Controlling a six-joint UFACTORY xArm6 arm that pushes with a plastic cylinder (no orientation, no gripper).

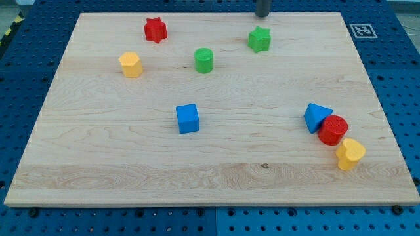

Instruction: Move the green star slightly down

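The green star (260,39) lies near the view's top, right of centre, on the wooden board (216,164). My tip (262,15) is at the view's top edge, just above the green star with a small gap between them. Only the rod's lower end shows. A green cylinder (204,60) lies to the star's lower left.
A red star (155,29) and a yellow hexagonal block (130,65) lie at the upper left. A blue cube (188,118) is near the centre. A blue triangular block (316,117), a red cylinder (333,130) and a yellow heart-like block (350,154) cluster at the lower right.
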